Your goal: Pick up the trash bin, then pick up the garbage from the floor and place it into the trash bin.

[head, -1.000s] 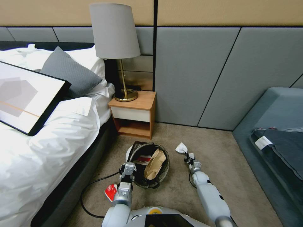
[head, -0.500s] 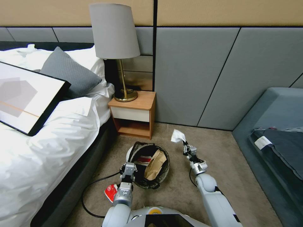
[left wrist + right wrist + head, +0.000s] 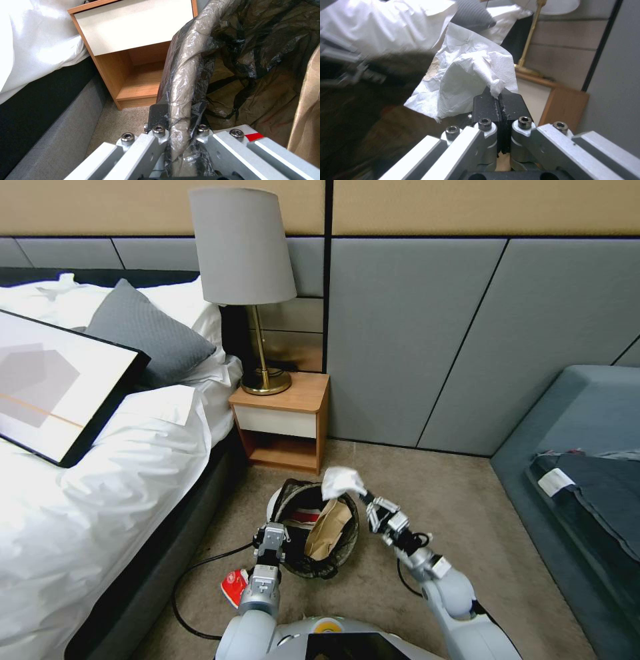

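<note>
Right tool: jaws pressed together on one corner of a white tissue, as the right wrist view confirms, where the black pads meet with the paper fanning out beyond them. In the head view the tissue hangs over the bin's rim at about its 1 o'clock edge. The mouth of the bin lies toward 8 o'clock from the tool, very near; this is the relation that governs release, since the paper appears to hang over the rim rather than the centre.

Left tool: closed on the near rim of the bin at its 8 o'clock side. The left wrist view shows the fingers clamping the bag-wrapped rim between them. The bin is tilted, its mouth turned up toward the head camera.

Contents of the bin: a black liner, a brown paper bag leaning along the 3 o'clock wall with its long axis running roughly 7 to 1 o'clock, and a red-and-white packet beside it.

On the floor: a red packet at 7 o'clock from the bin, just beside the left arm, judged to be garbage not yet collected. A nightstand stands at 12 o'clock, a bed at 9 o'clock.
</note>
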